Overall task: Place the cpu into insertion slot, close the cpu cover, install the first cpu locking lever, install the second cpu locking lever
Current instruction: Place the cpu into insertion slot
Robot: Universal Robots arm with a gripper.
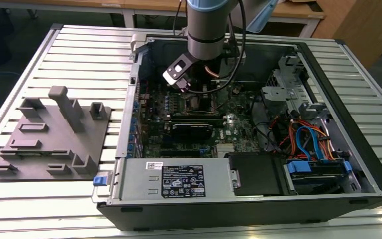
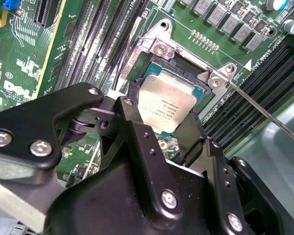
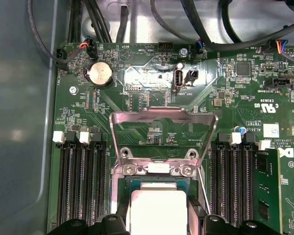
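Chip count from my console: one cpu (image 2: 170, 100), a flat square with a dull silver-grey metal top, sitting over the socket (image 2: 200, 89) of the green motherboard (image 2: 19, 73). I cannot tell whether it is fully seated. The end effector (image 2: 162, 111) is narrowed onto it, its two matte black fingers (image 2: 132, 115) set against opposite edges of the chip. There is one cpu cover (image 3: 164, 116), a thin silvery metal frame with a square cut-out. It stands raised on its hinge just beyond the cpu, and the board shows through the opening. Two bright round screws (image 3: 130, 170) hold the hinge plate. I can make out two locking levers (image 2: 264, 110), thin steel rods, one on each side of the socket. Two banks of long black memory slots (image 3: 81, 186) flank the socket, one on each side. A single green memory stick (image 3: 264, 191) sits in the bank on one side, and one round silver coin cell (image 3: 99, 73) lies further up the board. In the exterior view the one arm (image 1: 208, 25), a smooth grey cylinder, drops into the open black computer case (image 1: 360, 164) near the case's twelve o'clock. The case rests on a ribbed aluminium tabletop (image 1: 18, 209). One grey moulded fixture plate (image 1: 51, 144) lies at the case's nine o'clock. One boxy metal power supply (image 1: 171, 179) fills its six o'clock edge, and blue cables (image 1: 307, 142) loop at about four o'clock.
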